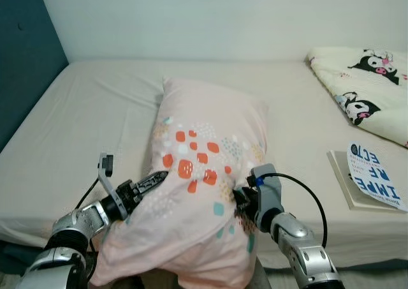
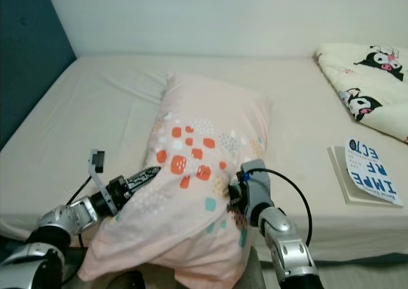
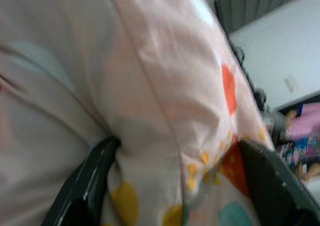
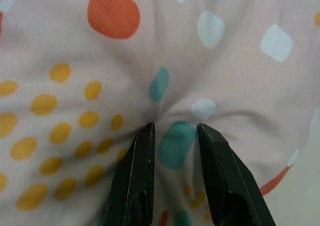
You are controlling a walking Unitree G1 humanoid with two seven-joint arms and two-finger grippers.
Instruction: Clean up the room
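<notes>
A pink pillow (image 1: 204,148) with orange, teal and yellow spots lies lengthwise on the bed (image 1: 95,123). Its near end hangs over the bed's front edge. My left gripper (image 1: 155,178) is at the pillow's left side, and the left wrist view shows its fingers (image 3: 85,186) spread around a thick fold of the pillowcase. My right gripper (image 1: 241,201) is at the pillow's right side. In the right wrist view its fingertips (image 4: 142,151) pinch a gather of spotted fabric. Only my right gripper is shut on the pillow.
A white blanket (image 1: 366,85) with a cartoon print is bunched at the bed's far right. A blue-and-white booklet (image 1: 373,174) lies on a cream book (image 1: 344,180) near the right front edge. A dark blue wall (image 1: 22,59) stands on the left.
</notes>
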